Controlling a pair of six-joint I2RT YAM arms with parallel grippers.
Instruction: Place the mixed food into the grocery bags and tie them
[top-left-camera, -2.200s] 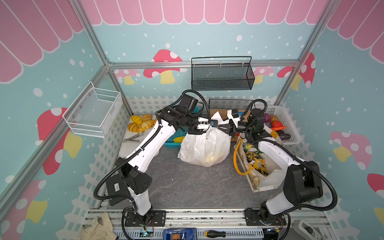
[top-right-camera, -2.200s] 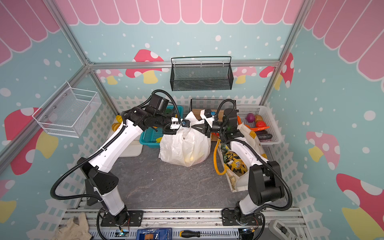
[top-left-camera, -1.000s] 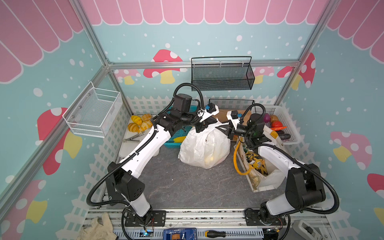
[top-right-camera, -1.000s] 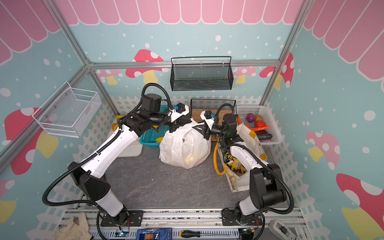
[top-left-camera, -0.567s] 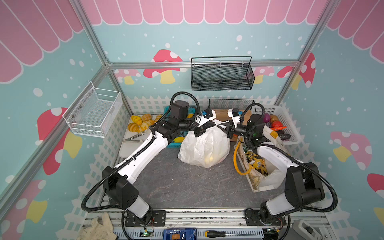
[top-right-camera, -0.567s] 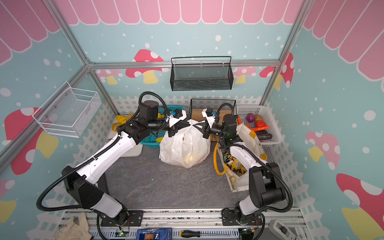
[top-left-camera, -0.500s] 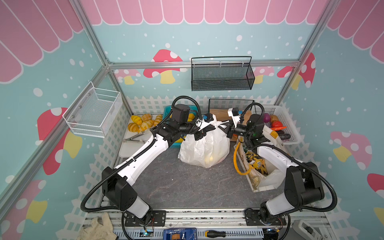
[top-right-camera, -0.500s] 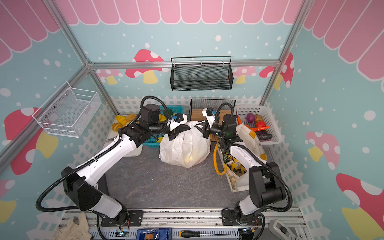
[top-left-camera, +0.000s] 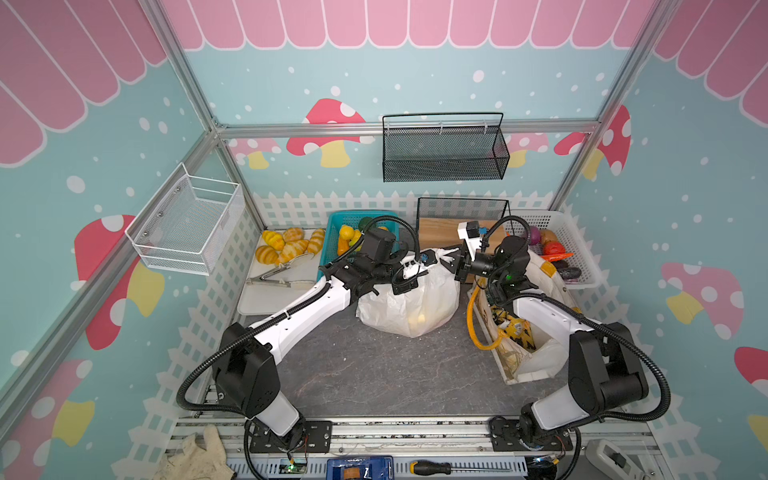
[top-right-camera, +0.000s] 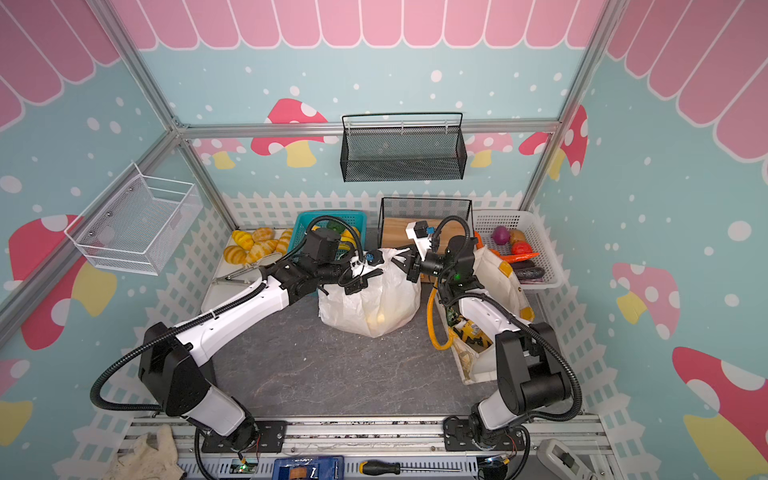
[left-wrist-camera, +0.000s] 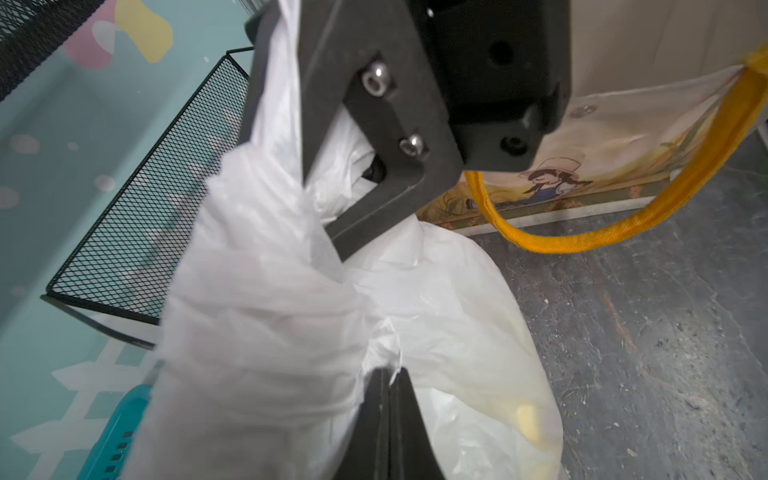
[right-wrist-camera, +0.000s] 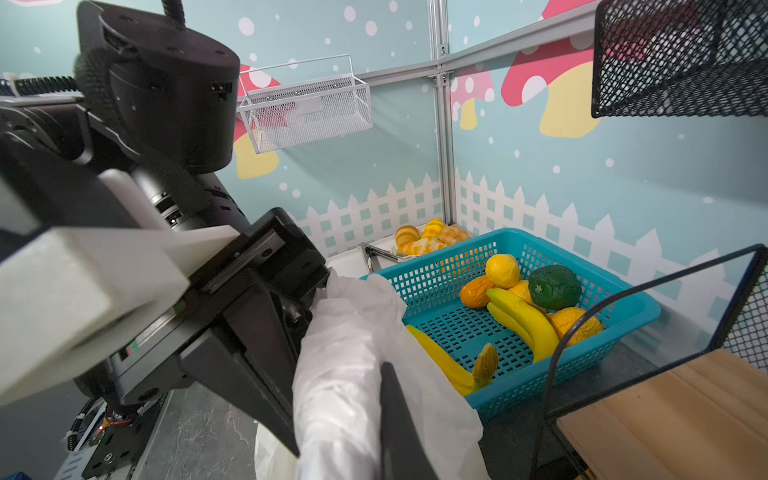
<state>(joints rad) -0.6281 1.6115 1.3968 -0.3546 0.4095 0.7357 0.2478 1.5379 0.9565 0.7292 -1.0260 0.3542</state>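
Observation:
The white plastic grocery bag (top-left-camera: 409, 307) (top-right-camera: 370, 307) stands mid-table with pale yellow food (left-wrist-camera: 528, 419) showing through its side. My left gripper (top-left-camera: 409, 276) (top-right-camera: 360, 279) (left-wrist-camera: 388, 374) is shut on gathered film at the bag's top. My right gripper (top-left-camera: 455, 266) (top-right-camera: 410, 268) (right-wrist-camera: 376, 374) faces it and is shut on a twisted handle (right-wrist-camera: 345, 374). The cream canvas tote (top-left-camera: 540, 266) (left-wrist-camera: 615, 137) stands to the right with a yellow-and-black snack packet (top-left-camera: 513, 330) inside. Bananas (right-wrist-camera: 523, 320) and oranges (right-wrist-camera: 575, 326) lie in the teal basket (right-wrist-camera: 436, 282).
Bread rolls (top-left-camera: 286, 245) and tongs (top-left-camera: 278, 276) lie on a white tray at the back left. A black wire rack with a wooden board (top-left-camera: 440, 232) stands behind the bag. A white basket (top-left-camera: 582, 249) of vegetables sits at the back right. The tote's yellow handle (top-left-camera: 471, 324) hangs beside the bag.
My left gripper has come down and forward from above the bag's back onto its top, and the left arm has dropped lower. The right gripper has hardly moved.

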